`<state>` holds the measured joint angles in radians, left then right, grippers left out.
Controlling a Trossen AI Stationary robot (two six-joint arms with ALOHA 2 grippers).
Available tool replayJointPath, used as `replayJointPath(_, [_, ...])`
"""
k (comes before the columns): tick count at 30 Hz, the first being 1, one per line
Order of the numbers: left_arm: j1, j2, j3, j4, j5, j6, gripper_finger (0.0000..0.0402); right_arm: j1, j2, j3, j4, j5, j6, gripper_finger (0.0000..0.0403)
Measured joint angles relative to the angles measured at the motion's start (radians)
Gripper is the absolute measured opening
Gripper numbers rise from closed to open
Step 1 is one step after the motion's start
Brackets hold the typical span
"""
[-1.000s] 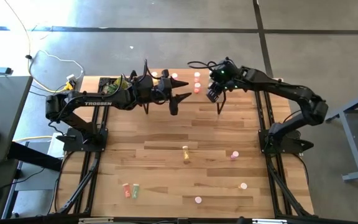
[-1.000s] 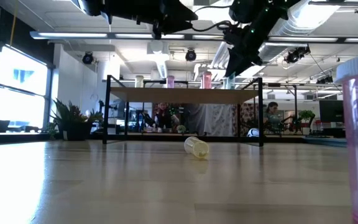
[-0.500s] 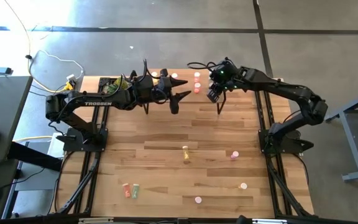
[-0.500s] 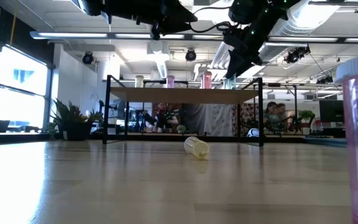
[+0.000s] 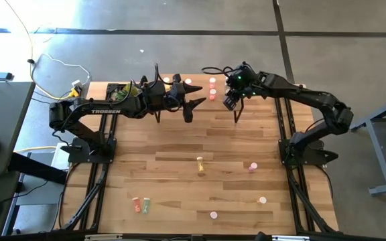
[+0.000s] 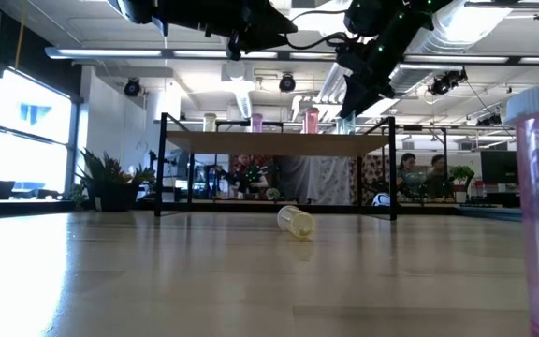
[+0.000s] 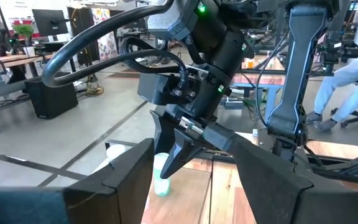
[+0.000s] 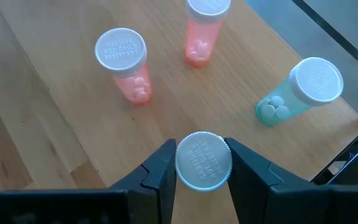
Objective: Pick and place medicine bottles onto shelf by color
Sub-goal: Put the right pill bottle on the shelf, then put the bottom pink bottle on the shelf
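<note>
Task partway. Shelf (image 5: 200,87) at far edge carries several bottles. Right gripper (image 8: 202,163) above shelf, jaws clamped on capped bottle (image 8: 204,160). Left gripper (image 5: 194,107) also above shelf, jaws apart, empty. Six bottles left on surface (image 5: 179,174), e.g. yellow bottle (image 6: 296,221) on its side.

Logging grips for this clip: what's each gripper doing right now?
Left gripper: open, empty, above the shelf.
Right gripper: shut on a white-capped bottle over the shelf.

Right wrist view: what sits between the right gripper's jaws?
A white-capped bottle, seen cap-on, is clamped between the right gripper jaws above the shelf.
</note>
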<state>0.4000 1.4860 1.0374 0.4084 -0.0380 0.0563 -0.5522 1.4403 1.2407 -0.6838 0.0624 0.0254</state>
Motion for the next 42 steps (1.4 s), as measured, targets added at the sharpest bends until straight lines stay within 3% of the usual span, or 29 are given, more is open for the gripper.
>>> replayJointPath(4, [0.0,0.0,0.0,0.0,0.0,0.0,0.0216,0.0,0.0,0.0,0.0,-0.001,0.0,0.0116])
replayJointPath(13, [0.0,0.0,0.0,0.0,0.0,0.0,0.0216,0.0,0.002,0.017,-0.023,-0.001,-0.004,0.0174])
replayJointPath(28, [0.0,-0.007,0.0,-0.015,0.0,0.0,0.0216,0.036,-0.025,0.186,-0.215,0.018,0.105,0.0179])
replayJointPath(32, [0.0,-0.038,-0.001,-0.087,0.0,0.023,0.0216,0.09,-0.068,0.184,-0.277,0.066,0.15,0.0179])
replayJointPath(38, [0.0,-0.076,-0.001,-0.164,0.0,0.026,0.0216,0.207,-0.133,0.182,-0.388,0.223,0.274,0.0179])
replayJointPath(42, [0.0,-0.094,-0.001,-0.184,0.0,0.027,0.0216,0.294,-0.202,0.105,-0.395,0.297,0.389,0.0179])
